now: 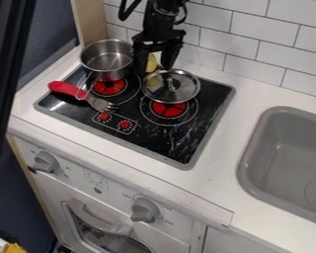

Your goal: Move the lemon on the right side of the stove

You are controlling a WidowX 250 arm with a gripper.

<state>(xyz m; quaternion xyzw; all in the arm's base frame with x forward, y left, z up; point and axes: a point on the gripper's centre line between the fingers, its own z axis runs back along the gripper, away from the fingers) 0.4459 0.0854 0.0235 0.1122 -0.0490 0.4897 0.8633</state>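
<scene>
In the camera view, the black gripper hangs down at the upper middle of the frame, over the back edge of the black stove top. Its fingers stand well apart; the yellow lemon shows between them, close to the finger on the left of the frame, with a pale gap towards the other, so no firm hold shows. Just below the lemon, a round metal lid partly covers the right-hand red burner. To the left, a steel pot sits at the back of the left-hand burner, and a utensil with a red handle lies in front of it, its slotted metal end near the two red knobs. The stove top is set in a white bench, with a grey sink at the right edge.
</scene>
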